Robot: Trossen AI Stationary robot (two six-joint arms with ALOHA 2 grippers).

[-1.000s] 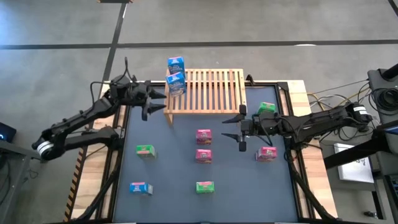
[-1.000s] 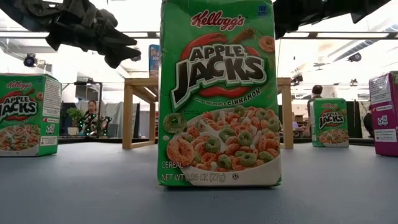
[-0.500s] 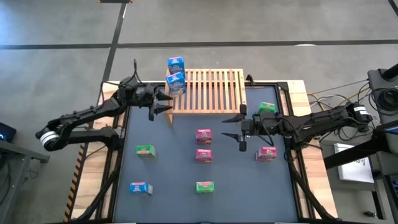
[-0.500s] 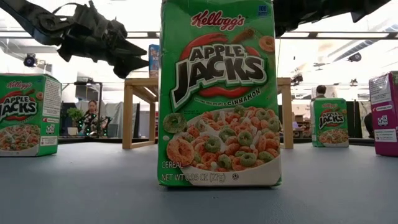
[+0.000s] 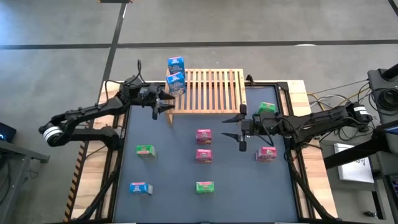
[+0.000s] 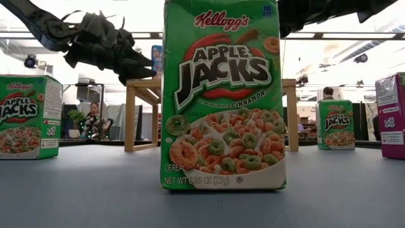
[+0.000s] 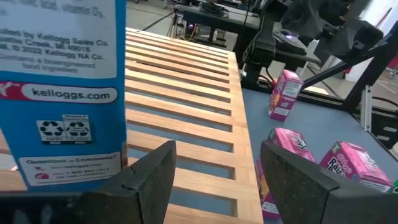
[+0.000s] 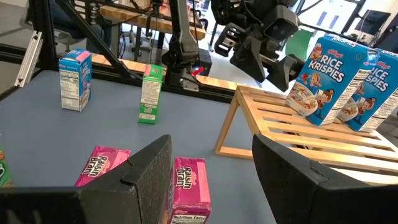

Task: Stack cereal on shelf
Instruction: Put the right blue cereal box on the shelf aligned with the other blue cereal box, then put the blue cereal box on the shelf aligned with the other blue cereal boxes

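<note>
The light-wood shelf [image 5: 208, 90] stands at the table's far side. Two blue cereal boxes [image 5: 176, 64] [image 5: 176, 83] stand on its left end; the nearer one is tilted [image 8: 313, 79]. My left gripper [image 5: 166, 103] is open at the shelf's left end, with the nearer blue box [image 7: 62, 93] just beside one finger, not between the fingers. My right gripper [image 5: 239, 127] is open and empty above the table, right of a pink box [image 5: 203, 135]. Other pink, green and blue boxes stand on the dark tabletop. My left gripper has one finger [image 7: 149, 180] right beside the lower corner of the nearer blue box [image 7: 93, 168]. I cannot tell whether it touches the box. The fingers come level from the table's left side, over the shelf's slats.
On the tabletop stand pink boxes [image 5: 203, 155] [image 5: 266, 153], green boxes [image 5: 145, 150] [image 5: 205, 186] [image 5: 267, 108] and a blue box [image 5: 140, 188]. One green box [image 6: 221, 95] fills the low view's middle. People show in the room behind.
My left gripper has gone toward the table's right edge, up to the shelf's left end and the nearer blue box, staying open. The boxes have stayed where they were.
</note>
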